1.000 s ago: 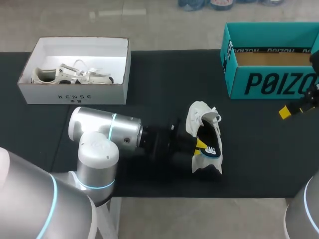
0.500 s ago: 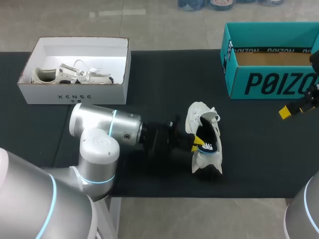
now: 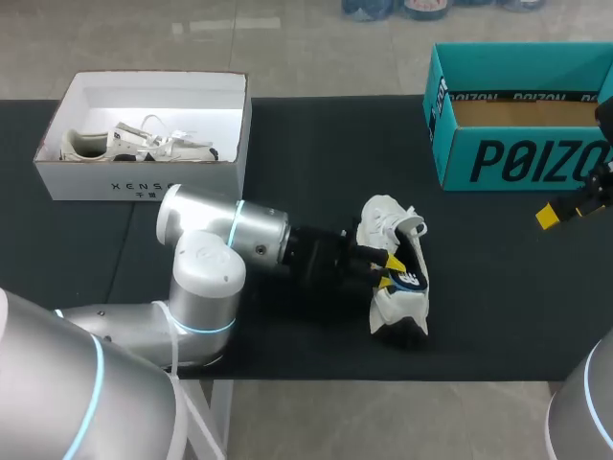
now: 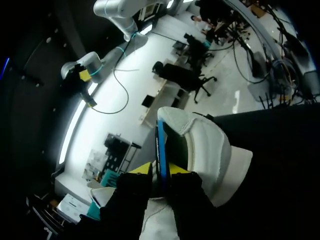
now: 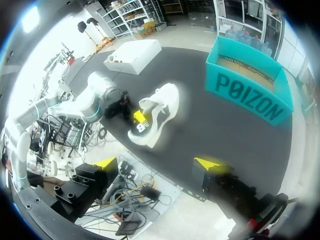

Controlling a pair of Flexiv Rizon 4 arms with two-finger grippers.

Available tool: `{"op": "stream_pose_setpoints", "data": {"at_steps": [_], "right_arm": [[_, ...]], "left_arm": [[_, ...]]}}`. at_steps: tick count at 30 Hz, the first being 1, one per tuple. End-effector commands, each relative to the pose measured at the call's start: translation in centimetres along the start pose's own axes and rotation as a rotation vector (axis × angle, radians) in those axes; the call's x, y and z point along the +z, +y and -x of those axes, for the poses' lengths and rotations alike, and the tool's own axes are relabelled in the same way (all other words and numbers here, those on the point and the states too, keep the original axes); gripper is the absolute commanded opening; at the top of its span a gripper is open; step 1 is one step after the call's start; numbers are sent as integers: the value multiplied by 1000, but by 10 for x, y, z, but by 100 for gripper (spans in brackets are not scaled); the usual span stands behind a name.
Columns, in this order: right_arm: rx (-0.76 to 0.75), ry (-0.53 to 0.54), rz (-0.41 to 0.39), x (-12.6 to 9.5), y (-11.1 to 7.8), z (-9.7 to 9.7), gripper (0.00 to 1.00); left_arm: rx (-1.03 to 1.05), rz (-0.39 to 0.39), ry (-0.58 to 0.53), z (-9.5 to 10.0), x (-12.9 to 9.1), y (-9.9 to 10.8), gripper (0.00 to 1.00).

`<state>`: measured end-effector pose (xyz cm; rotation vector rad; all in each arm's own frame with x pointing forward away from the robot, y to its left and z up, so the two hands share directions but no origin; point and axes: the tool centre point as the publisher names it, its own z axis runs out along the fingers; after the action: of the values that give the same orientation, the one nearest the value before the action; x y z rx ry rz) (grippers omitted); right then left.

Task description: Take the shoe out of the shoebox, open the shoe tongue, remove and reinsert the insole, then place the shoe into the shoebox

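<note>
Pushed rightward over the last second, deeper into white fabric sneaker lying mid-table near the front edge. Yellow-tipped left gripper clenched on thin blue insole; pull-out likely starting. Right gripper released, far right.

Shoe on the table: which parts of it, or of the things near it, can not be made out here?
Head view: the left hand covers the opening of the shoe, so how deep the insole sits is hidden.
Left wrist view: the hand's fingers hide the insole's lower end.
Head view: the picture's edge cuts off the right end of the teal shoebox.
</note>
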<state>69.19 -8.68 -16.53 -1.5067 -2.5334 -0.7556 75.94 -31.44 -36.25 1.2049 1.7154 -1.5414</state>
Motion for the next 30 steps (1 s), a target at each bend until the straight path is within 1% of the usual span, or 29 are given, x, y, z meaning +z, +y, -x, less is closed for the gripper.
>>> {"op": "stream_pose_setpoints", "data": {"at_steps": [1, 3, 4, 6, 8, 12, 17, 20, 23, 27, 28, 30], "right_arm": [[1, -1, -2, 1, 0, 0, 100], [1, -1, -2, 1, 0, 0, 100], [1, -1, -2, 1, 0, 0, 100], [1, -1, -2, 1, 0, 0, 100], [1, -1, -2, 1, 0, 0, 100], [1, -1, -2, 1, 0, 0, 100], [1, -1, -2, 1, 0, 0, 100], [1, -1, -2, 1, 0, 0, 100], [1, -1, -2, 1, 0, 0, 100], [1, -1, -2, 1, 0, 0, 100], [1, -1, -2, 1, 0, 0, 100], [1, -1, -2, 1, 0, 0, 100]], "left_arm": [[2, 17, -2, 2, -11, -14, 31], [4, 22, -3, 3, -17, -19, 36], [5, 25, -4, 4, -19, -22, 36], [3, 31, 0, 3, -23, -26, 33], [2, 41, -2, 3, -27, -28, 26], [2, 49, -7, 4, -30, -32, 25], [-10, 26, -3, -1, -19, -37, 24], [-19, 16, -4, -5, -13, -37, 25], [-24, 15, -9, -7, -10, -34, 24], [-23, 15, -14, -3, -9, -28, 21], [-22, 15, -15, -2, -9, -27, 18], [-18, 16, -16, 1, -11, -25, 5]]}}
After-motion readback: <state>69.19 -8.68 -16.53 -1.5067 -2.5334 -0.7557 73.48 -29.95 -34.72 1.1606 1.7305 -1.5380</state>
